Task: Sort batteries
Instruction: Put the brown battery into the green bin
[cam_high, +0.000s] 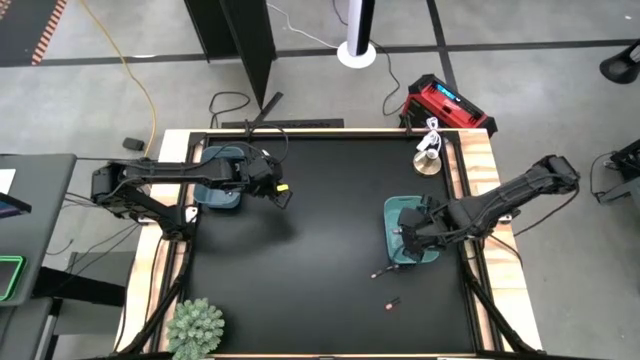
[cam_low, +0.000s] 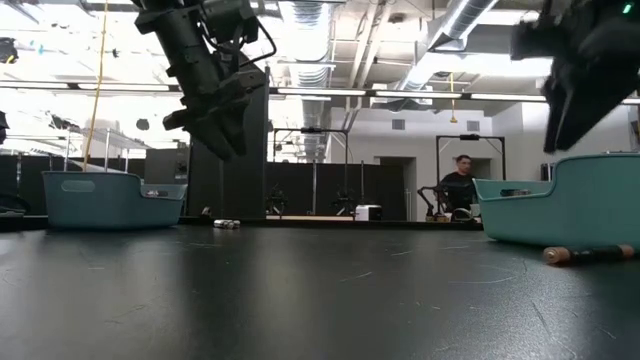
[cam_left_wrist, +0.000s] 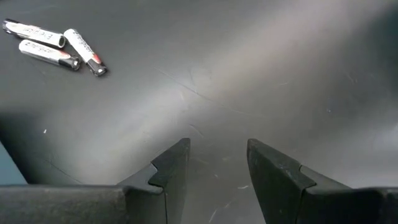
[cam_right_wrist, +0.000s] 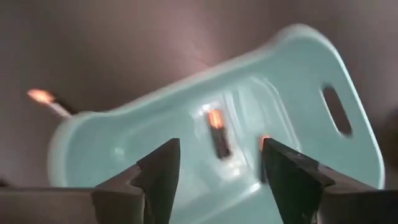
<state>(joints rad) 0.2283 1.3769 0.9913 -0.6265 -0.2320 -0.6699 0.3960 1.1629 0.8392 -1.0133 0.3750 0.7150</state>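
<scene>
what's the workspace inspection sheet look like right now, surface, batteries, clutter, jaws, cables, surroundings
surface: black table top with a wooden rim, faint scratches.
job's things: three whitish batteries lie together on the table; dark battery lies in the right teal bin; two more batteries on the table near that bin; left teal bin at the left edge.
clutter: green plant at the near left corner; small brass-coloured item at the far right corner.
grippers: left gripper above the table, jaws open, empty; right gripper over the right teal bin, jaws open, empty.
cables: yellow cable on the floor.
surroundings: red device on the floor; person in the background.
</scene>
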